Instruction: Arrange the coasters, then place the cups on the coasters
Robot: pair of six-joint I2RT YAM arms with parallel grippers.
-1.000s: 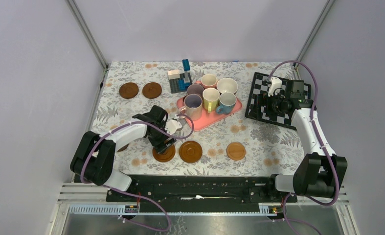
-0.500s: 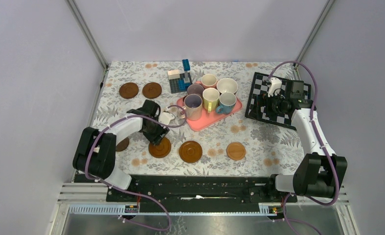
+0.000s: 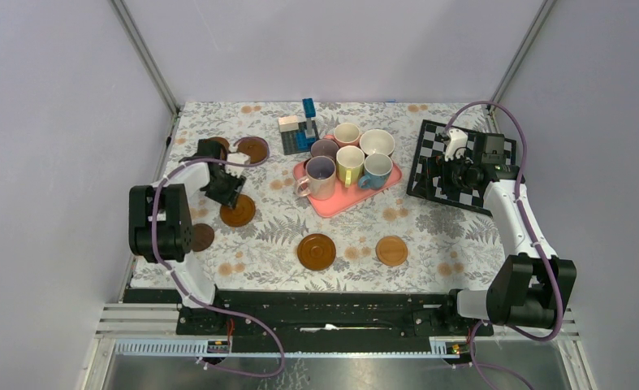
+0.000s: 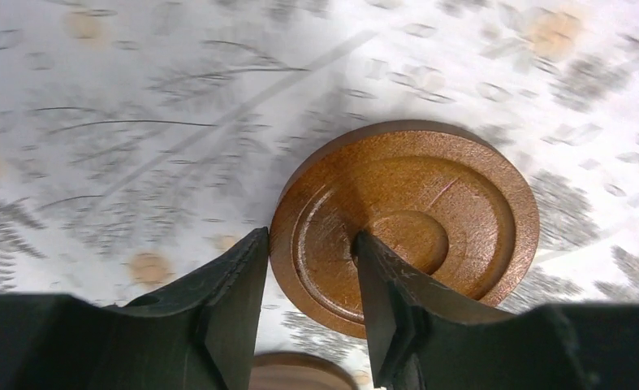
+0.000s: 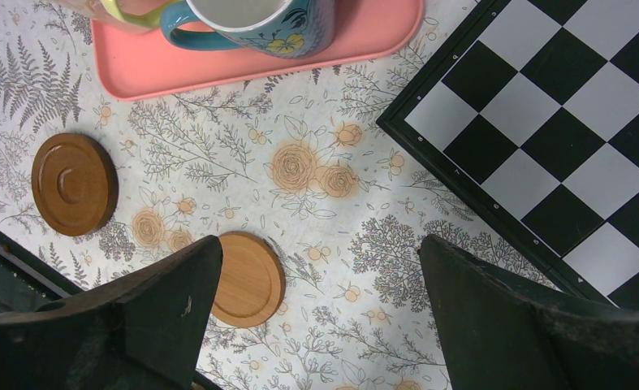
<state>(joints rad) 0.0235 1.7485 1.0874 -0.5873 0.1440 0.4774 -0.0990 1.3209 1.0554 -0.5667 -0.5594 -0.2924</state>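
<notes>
My left gripper (image 4: 308, 240) is closing on the rim of an orange-brown ringed coaster (image 4: 429, 227), one finger outside the edge and one inside. From above, that coaster (image 3: 237, 211) sits at the left of the table under the left gripper (image 3: 222, 189). Other coasters lie at the back left (image 3: 253, 149), by the left arm (image 3: 203, 237) and near the front (image 3: 317, 251) (image 3: 391, 250). Several cups (image 3: 349, 165) stand on the pink tray (image 3: 356, 195). My right gripper (image 5: 320, 248) hangs open and holds nothing, above the tablecloth beside the chessboard (image 5: 559, 122).
A block toy (image 3: 301, 128) stands behind the tray. The chessboard (image 3: 429, 162) fills the back right. The blue cup (image 5: 251, 20), a light coaster (image 5: 247, 279) and a dark coaster (image 5: 74, 184) show in the right wrist view.
The left arm has swung from the front middle toward the back left, its jaws closing on the coaster and taking it along. The right arm has not moved.
</notes>
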